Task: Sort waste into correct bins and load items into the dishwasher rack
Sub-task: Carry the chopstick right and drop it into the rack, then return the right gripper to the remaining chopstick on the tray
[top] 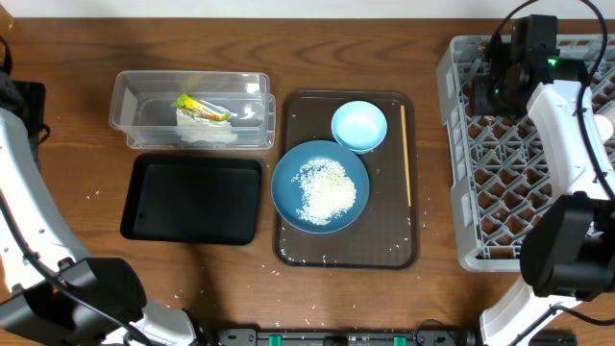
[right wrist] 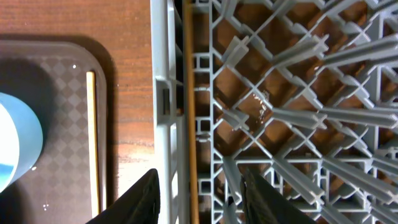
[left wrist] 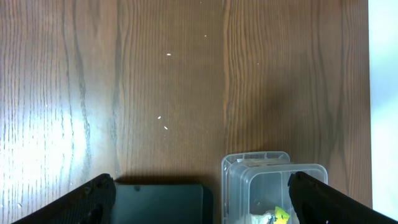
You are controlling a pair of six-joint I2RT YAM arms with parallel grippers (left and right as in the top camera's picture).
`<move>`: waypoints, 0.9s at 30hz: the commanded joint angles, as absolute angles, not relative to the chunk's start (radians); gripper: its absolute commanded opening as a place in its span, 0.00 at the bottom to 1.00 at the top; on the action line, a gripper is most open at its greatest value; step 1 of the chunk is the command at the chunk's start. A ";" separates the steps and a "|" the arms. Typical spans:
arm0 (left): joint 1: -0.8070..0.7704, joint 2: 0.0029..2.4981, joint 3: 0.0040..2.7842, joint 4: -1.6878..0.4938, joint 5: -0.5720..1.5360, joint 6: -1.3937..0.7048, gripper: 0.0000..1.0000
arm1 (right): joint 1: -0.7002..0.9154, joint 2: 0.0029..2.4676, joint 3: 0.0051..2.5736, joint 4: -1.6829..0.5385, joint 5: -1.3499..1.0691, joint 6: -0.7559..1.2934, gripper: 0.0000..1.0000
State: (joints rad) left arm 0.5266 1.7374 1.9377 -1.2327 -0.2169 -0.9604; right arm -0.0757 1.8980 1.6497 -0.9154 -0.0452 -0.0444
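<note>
The wooden surface (top: 58, 58) carries a clear tub (top: 192, 75) with a black tray (top: 192, 197) just beside it, a brown tray (top: 394, 231) mid-way, a grey rack (top: 452, 144) at the right, and stray rice grains (top: 93, 195).

White arm shells (top: 562, 125) with black joints (top: 569, 252); right claw (right wrist: 200, 198) black-fingered, a green light (top: 553, 64) glowing near its wrist
</note>
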 commanded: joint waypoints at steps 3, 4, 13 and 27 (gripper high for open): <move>0.529 1.744 1.937 -1.238 -0.237 -0.947 0.92 | -0.078 1.890 1.649 -0.941 -0.111 -0.035 0.41; 0.529 1.744 1.937 -1.238 -0.237 -0.947 0.92 | -0.076 1.883 1.649 -0.946 -0.133 -0.035 0.41; 0.529 1.744 1.937 -1.238 -0.237 -0.947 0.92 | -0.020 1.815 1.649 -1.011 -0.381 -0.033 0.50; 0.529 1.744 1.937 -1.238 -0.237 -0.947 0.92 | 0.214 1.828 1.489 -0.970 -0.121 0.145 0.50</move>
State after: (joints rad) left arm 0.5266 1.7374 1.9377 -1.2327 -0.2169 -0.9607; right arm 0.1814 1.8385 1.5333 -0.9894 -0.2268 0.0742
